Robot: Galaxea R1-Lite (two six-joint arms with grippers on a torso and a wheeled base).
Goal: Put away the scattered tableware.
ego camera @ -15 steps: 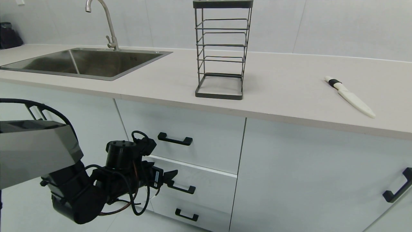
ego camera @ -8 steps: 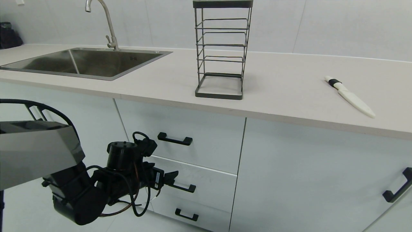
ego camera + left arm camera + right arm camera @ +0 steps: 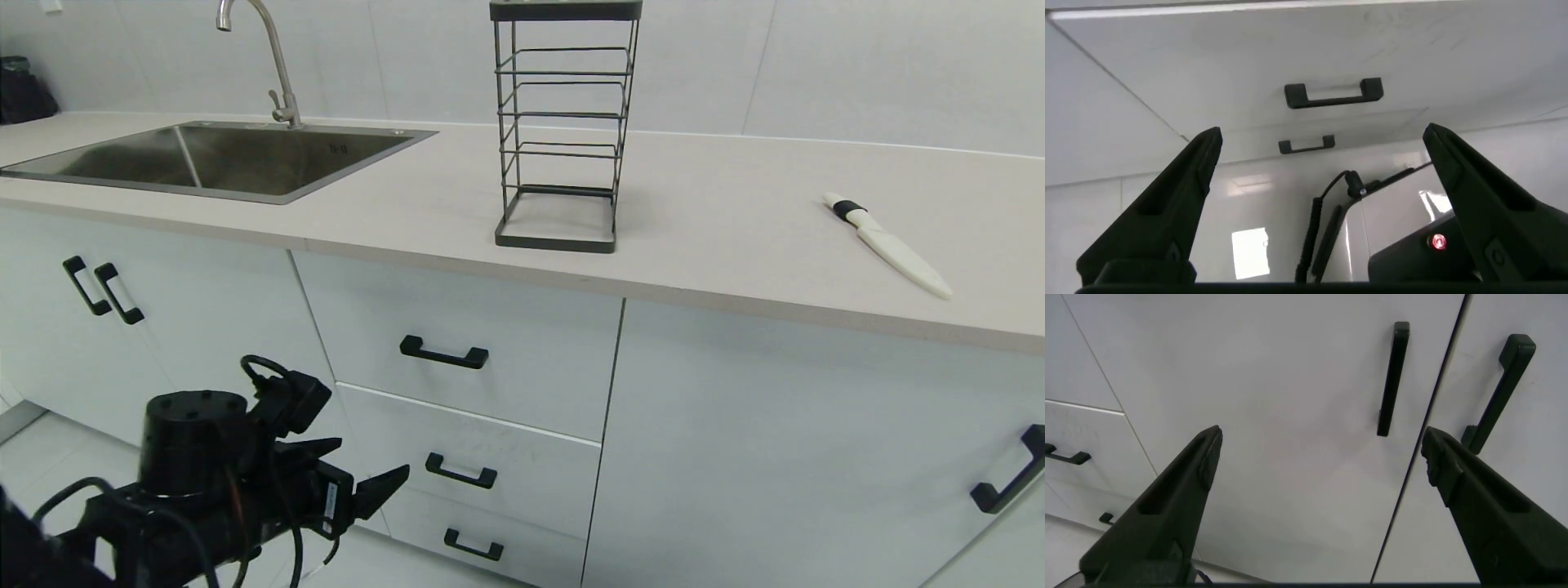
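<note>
Two grippers, both with nothing in them, and the one piece of tableware you can see is the white knife (image 3: 888, 245) with its black band, lying flat on the bench (image 3: 735, 220) toward your right, its tip pointing at the front edge. It sits well apart from the black wire rack (image 3: 563, 131), which stands upright mid-bench. Off to the left of the rack you have the steel sink (image 3: 220, 159), with the faucet (image 3: 261, 57) arching over its back rim. Down low on the left, the left gripper (image 3: 367, 467) hangs in front of the cabinet front, jaws spread wide and pinching nothing. It is level with the middle drawer handle (image 3: 460, 471), just to the left of it and not touching. From the left wrist view, the left gripper (image 3: 1323, 135) frames that middle drawer handle (image 3: 1333, 91) between its two dark fingers, with the bottom drawer handle (image 3: 1306, 145) beyond and a loose black cable (image 3: 1319, 220) trailing underneath. Over in the right wrist view, the right gripper (image 3: 1321, 437) also has its jaws spread. It faces a white cabinet front with two upright black door handles (image 3: 1396, 380) side by side across the door seam, touching neither. A drawer handle (image 3: 1065, 456) peeks in at the edge of that view. Back in the head view, another pair of black door handles (image 3: 102, 287) sits below the sink.
</note>
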